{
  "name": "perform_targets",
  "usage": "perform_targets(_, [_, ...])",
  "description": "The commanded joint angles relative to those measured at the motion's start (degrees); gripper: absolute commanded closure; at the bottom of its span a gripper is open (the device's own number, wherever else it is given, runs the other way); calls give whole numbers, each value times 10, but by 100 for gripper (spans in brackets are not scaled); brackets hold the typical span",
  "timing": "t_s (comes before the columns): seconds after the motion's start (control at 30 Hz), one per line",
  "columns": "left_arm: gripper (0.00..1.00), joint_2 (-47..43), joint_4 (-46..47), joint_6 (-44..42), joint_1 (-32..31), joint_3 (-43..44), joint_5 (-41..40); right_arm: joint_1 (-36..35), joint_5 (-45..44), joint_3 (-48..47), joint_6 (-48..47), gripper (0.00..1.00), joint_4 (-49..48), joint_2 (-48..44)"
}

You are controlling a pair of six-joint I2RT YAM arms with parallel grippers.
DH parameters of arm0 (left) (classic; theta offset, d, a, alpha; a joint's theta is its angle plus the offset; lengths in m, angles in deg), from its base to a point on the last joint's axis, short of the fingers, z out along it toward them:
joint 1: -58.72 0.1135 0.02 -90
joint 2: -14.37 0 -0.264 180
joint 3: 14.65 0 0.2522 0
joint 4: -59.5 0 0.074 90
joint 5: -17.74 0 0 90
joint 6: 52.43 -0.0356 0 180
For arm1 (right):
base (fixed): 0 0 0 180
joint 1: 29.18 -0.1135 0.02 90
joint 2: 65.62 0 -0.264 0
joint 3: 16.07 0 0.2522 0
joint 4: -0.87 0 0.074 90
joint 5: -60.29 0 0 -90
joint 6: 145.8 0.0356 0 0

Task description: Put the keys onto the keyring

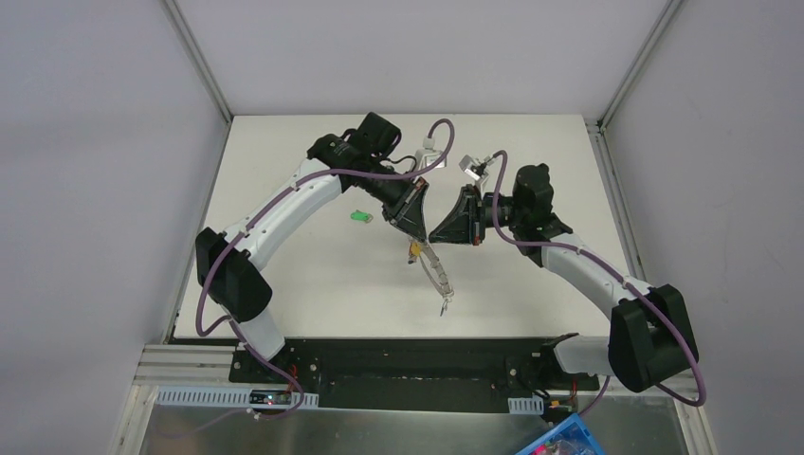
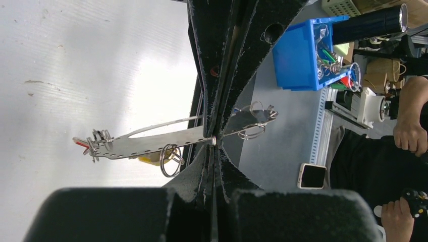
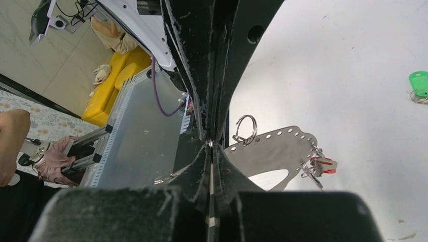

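Note:
The keyring (image 2: 151, 143) (image 1: 436, 275) is a flat metal plate with a row of holes and several split rings. It hangs above the table between both arms. My left gripper (image 2: 214, 140) is shut on the plate's edge. My right gripper (image 3: 210, 143) is also shut, with a glint of metal pinched at its tips and the plate (image 3: 275, 150) spreading out beside it. A red key (image 3: 323, 165) hangs at the plate's far end (image 2: 81, 143). A yellow key (image 2: 146, 159) hangs behind the plate (image 1: 414, 250). A green key (image 1: 359, 216) lies loose on the white table (image 3: 419, 83).
A blue bin (image 2: 303, 50) holding more rings and keys stands off the table near the arm bases (image 1: 559, 441). A phone (image 2: 312, 175) lies on the metal bench. A person's hands (image 2: 409, 136) are beyond it. Grey walls enclose the table (image 1: 531, 152).

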Motion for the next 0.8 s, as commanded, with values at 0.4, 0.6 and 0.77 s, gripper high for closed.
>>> perform_targets(0.4, [67,-137,420,225,63,-191,57,44,-67,4,271,100,-278,8])
perform_targets(0.6, [64,-133,496,277,63,-216,57,56,-90,16,323,100,-332,16])
perform_targets(0.77, [64,-132,563,316,63,-239,57,62,-100,28,350,100,-366,18])
